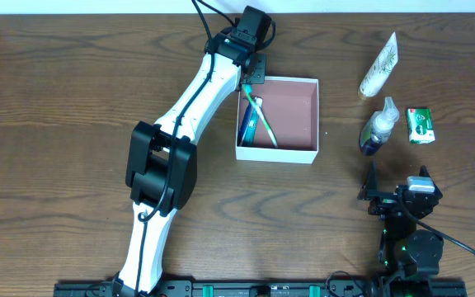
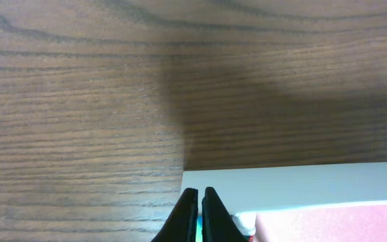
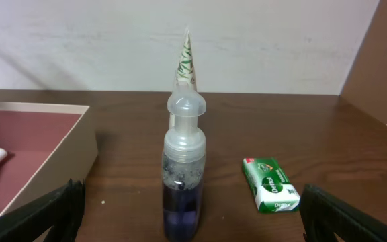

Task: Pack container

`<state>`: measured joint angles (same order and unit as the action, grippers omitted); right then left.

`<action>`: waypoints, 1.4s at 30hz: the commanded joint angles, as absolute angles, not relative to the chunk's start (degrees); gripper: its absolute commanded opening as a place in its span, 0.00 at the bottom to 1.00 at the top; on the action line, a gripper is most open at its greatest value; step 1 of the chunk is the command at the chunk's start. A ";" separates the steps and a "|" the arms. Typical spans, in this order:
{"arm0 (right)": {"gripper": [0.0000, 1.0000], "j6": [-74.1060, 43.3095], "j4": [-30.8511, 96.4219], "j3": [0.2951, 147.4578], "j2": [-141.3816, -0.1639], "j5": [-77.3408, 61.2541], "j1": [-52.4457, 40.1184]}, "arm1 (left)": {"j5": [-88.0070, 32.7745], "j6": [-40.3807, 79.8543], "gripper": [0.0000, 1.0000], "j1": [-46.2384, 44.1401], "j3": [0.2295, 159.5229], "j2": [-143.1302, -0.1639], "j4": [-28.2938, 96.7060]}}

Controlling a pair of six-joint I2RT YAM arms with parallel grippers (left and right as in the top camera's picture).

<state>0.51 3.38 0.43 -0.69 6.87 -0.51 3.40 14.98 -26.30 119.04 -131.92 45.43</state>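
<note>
Centrally, the square, shallow cardboard container [image 1: 276, 153], white-walled with a matte pink floor, sits on the wood-grain table [image 1: 56, 82]. Left gripper [image 2: 200, 196]: slim black fingers pressed together, a toothbrush's end between them, at the container's far-left corner. Right gripper [image 1: 397, 188]: spread wide, empty, facing a clear round-capped bottle [image 3: 183, 181].

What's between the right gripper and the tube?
The bottle, upright, directly ahead of the open right gripper, with the tube behind it. The right wrist view shows this best; overhead agrees.
</note>
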 commanded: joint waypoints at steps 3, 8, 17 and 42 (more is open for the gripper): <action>0.99 0.93 3.64 0.32 -0.38 6.85 -1.15 | 3.64 15.07 0.06 -26.00 118.45 -132.99 45.78; 0.99 0.93 3.62 0.32 -0.38 6.83 -1.15 | 3.66 15.05 0.07 -26.00 118.61 -132.97 44.34; 0.99 0.93 3.64 0.32 -0.38 6.83 -1.15 | 8.99 15.07 0.61 -24.08 120.14 -131.33 43.20; 0.99 0.93 3.64 0.32 -0.38 6.83 -1.15 | 14.66 15.27 0.98 4.73 120.11 -129.01 52.66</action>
